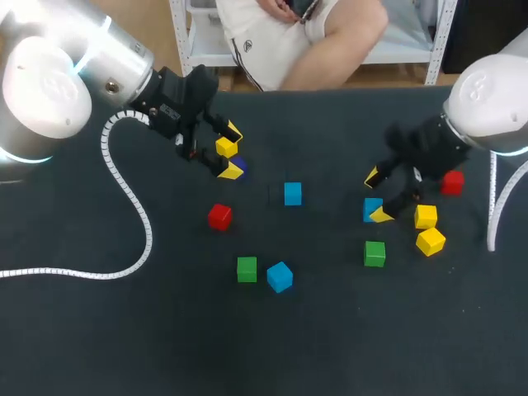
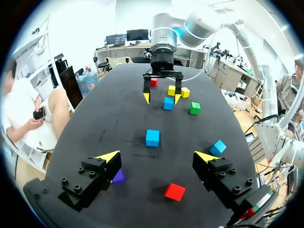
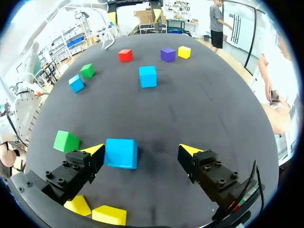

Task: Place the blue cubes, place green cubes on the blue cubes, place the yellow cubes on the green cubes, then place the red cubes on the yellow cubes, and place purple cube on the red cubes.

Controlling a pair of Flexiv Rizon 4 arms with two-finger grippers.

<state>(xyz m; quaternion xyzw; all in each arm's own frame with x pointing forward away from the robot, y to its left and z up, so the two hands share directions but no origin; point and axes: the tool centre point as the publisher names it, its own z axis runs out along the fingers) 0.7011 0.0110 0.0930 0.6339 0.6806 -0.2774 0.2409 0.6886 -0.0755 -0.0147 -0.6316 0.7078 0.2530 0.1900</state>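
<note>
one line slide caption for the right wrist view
Right tool open with a blue cube between its fingers, green cube beside it on the dark table.

The surface (image 1: 346, 346) is plain dark charcoal, unpatterned. Around the middle blue cube (image 1: 293, 194) lie two more blue cubes (image 1: 280, 276), two green cubes (image 1: 247, 269), three yellow cubes (image 1: 426, 216), two red cubes (image 1: 219, 216) and one purple cube (image 2: 118, 176) (a deep violet shade). The left tool (image 2: 157, 156) and right tool (image 3: 141, 150) are black, tipped bright yellow.

Left hand (image 1: 231, 152): fingers spread wide, angled down over the far left part of the desk (image 1: 330, 330).
Right hand (image 1: 376, 195): fingers spread wide, low over the desk's right side.
</note>
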